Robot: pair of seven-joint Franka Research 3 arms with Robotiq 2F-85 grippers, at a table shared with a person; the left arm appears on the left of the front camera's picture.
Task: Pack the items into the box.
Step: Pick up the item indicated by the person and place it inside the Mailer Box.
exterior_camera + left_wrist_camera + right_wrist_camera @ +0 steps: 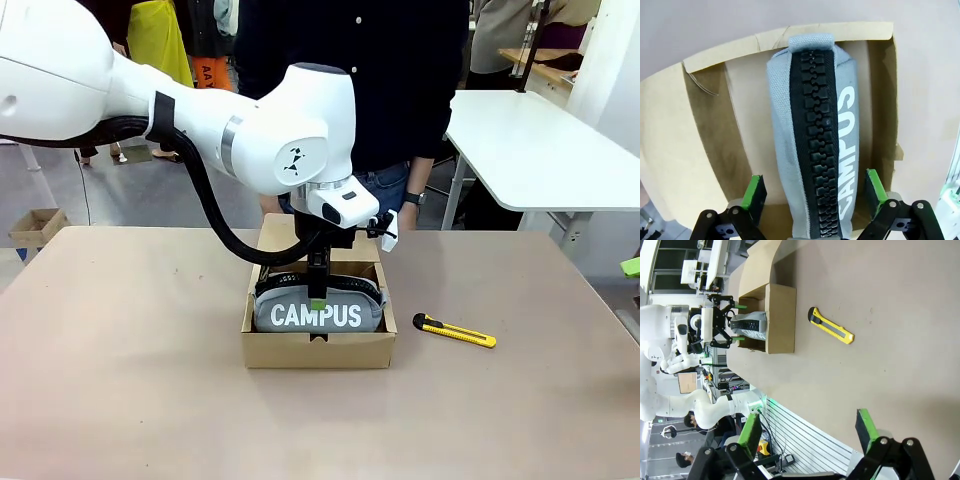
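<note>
Left tool (815, 191) hangs over the box (318, 350), jaws spread wide, green pads (754, 196) flanking the pouch (810, 150) without gripping it; a gap shows at one pad. Pouch lies inside the box, zip up, "CAMPUS" side toward the robot. Knife (455, 331) lies on the counter (130, 380), right of the box, not touching it. Right tool (810, 432) open, nothing between its pads, over bare counter.

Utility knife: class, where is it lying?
Front view: the utility knife lies flat on the table, just right of the box, not touching it.
</note>
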